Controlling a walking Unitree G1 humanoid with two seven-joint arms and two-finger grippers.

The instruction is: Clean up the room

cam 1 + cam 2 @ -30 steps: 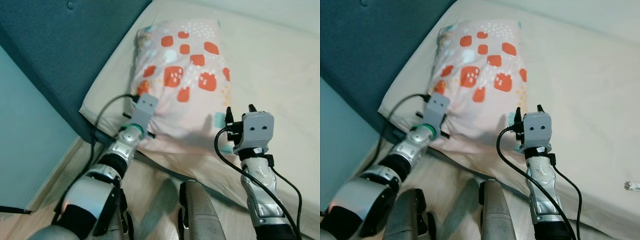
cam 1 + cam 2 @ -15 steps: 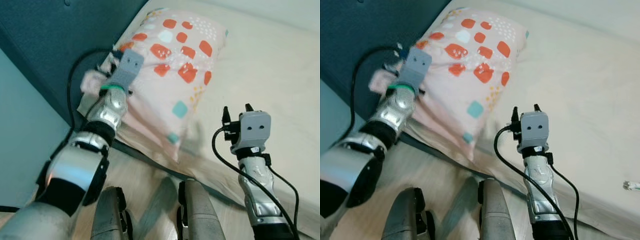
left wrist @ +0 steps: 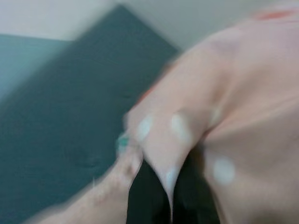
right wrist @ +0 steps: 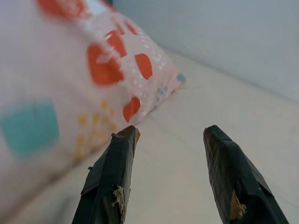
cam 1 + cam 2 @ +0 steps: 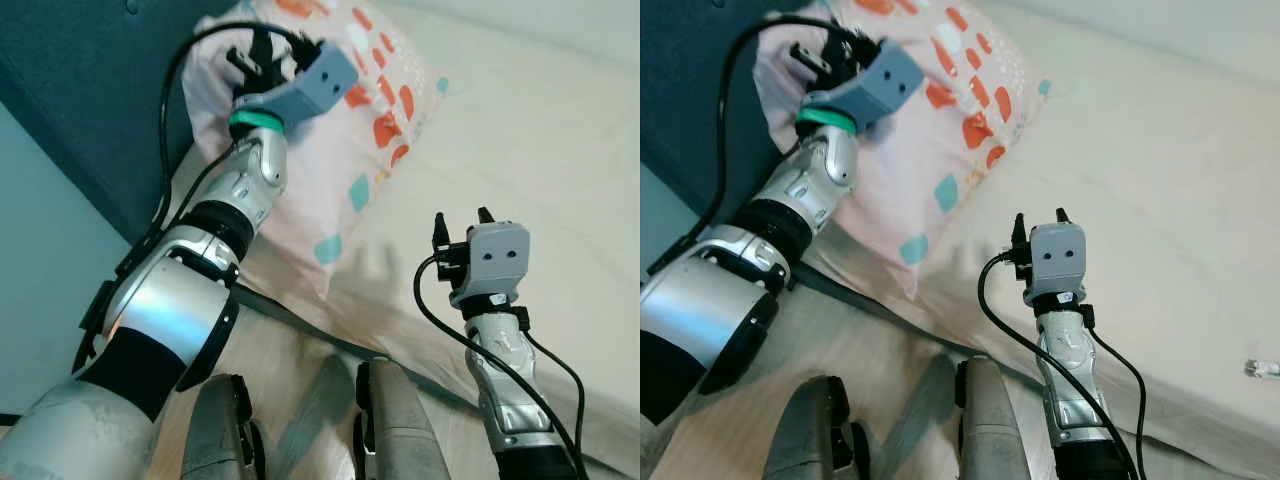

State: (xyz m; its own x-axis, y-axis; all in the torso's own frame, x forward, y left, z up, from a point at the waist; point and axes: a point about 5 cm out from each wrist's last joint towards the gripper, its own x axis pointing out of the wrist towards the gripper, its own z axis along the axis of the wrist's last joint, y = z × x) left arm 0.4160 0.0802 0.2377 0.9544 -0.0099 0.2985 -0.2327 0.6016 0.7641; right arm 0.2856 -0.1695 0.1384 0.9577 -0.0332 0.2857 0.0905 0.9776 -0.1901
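A pink pillow (image 5: pixel 375 125) with orange and teal patches lies at the head of the bed, its near-left corner raised off the mattress. My left gripper (image 5: pixel 252 58) is up by the headboard, shut on that corner. The left wrist view is blurred and shows a fold of the pillow (image 3: pixel 196 126) pinched between the dark fingers (image 3: pixel 145 196). My right gripper (image 5: pixel 460 220) hovers open over the sheet, to the right of the pillow's low end. Its two black fingers (image 4: pixel 112 172) frame bare sheet, with the pillow (image 4: pixel 70 88) just beside them.
The cream mattress (image 5: pixel 545 130) stretches to the right. A dark teal headboard (image 5: pixel 90 90) stands on the left, with a light teal wall (image 5: pixel 35 300) beyond it. Wooden floor (image 5: pixel 285 350) and my legs (image 5: pixel 395 425) are below. A small white object (image 5: pixel 1261 369) lies on the bed's far right.
My left arm has swung up towards the headboard, lifting the pillow's corner so that the pillow now tilts up on that side. The right gripper has barely shifted and stays open.
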